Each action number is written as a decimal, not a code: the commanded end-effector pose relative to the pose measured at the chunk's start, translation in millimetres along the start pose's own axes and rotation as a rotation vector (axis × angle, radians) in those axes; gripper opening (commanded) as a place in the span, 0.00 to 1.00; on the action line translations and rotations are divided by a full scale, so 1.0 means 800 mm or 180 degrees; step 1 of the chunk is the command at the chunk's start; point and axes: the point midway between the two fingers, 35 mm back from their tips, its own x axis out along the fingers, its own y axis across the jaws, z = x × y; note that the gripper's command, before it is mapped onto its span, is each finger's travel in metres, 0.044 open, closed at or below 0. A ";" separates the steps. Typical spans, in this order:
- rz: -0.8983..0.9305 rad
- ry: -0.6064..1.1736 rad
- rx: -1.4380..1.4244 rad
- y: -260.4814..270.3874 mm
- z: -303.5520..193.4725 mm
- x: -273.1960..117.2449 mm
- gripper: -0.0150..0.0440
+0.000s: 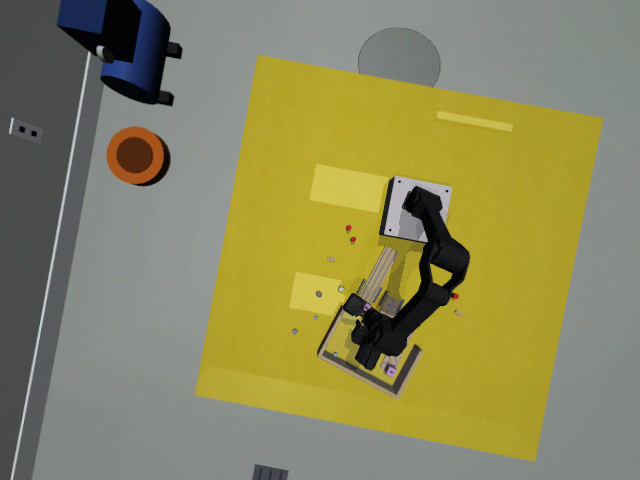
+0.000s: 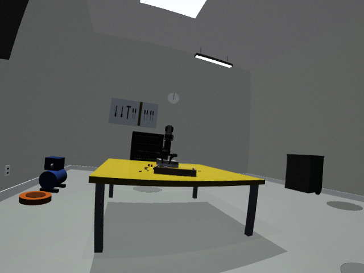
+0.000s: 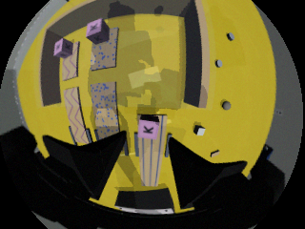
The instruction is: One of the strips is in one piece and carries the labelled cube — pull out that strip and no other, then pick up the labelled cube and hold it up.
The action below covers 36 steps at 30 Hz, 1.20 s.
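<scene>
Bright yellow all over the bench (image 1: 289, 113) (image 2: 176, 176) (image 3: 257, 95), with black on the hand (image 1: 360, 319) (image 3: 148, 135) and pinkish purple on the cube (image 1: 366, 306) (image 3: 149, 129) marked with a dark K. Blue lengthwise stripes over tan on one strip (image 3: 151, 167), blue speckles over greyish tan on the split one (image 3: 104, 91), mauve zigzags over pale tan on the other split one (image 3: 73, 107). Tan rims and dark grey inner faces on the walled frame (image 1: 326, 336) (image 3: 204, 62), bright red on a few of the small pieces (image 1: 348, 227).
</scene>
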 end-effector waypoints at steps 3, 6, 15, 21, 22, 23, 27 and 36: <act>-0.0001 0.0003 -0.0012 0.000 0.000 0.011 0.68; 0.0000 0.0003 -0.0012 0.000 0.000 0.017 0.68; 0.0000 0.0003 -0.0012 0.000 0.000 0.035 0.68; 0.0000 0.0003 -0.0012 0.000 0.000 0.048 0.68; 0.0000 0.0004 -0.0012 0.000 -0.001 0.050 0.68; 0.0000 0.0004 -0.0012 0.000 -0.001 0.052 0.68; 0.0000 0.0004 -0.0012 0.000 -0.001 0.058 0.68; 0.0000 0.0005 -0.0018 0.000 -0.001 0.056 0.45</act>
